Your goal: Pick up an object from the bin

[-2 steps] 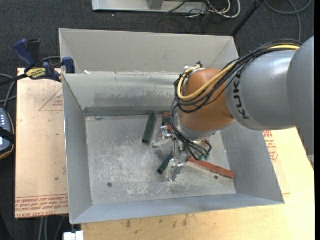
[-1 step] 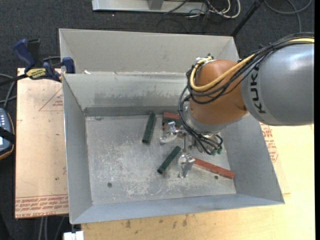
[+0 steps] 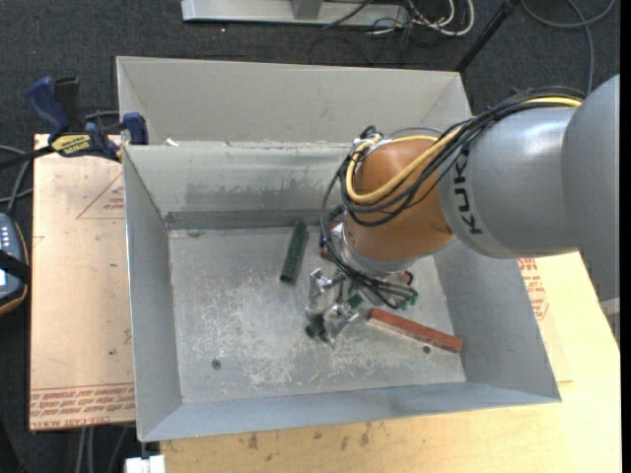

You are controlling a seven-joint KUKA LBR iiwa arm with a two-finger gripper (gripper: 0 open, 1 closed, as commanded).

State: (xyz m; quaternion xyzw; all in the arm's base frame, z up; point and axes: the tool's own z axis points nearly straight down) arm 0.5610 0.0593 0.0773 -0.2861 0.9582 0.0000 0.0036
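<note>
Your gripper [image 3: 328,315], midway between the bin's [image 3: 148,294] side walls, stands just beside a red strip [image 3: 419,332]; you cannot tell its spread.

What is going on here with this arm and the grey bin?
The KUKA arm reaches into the grey metal bin from the right, and its gripper is down near the bin's floor, about the middle. A flat red stick lies right of it, and a dark oblong bar lies further back. A small dark green piece sits by the gripper's tip; whether it is held cannot be told.
</note>
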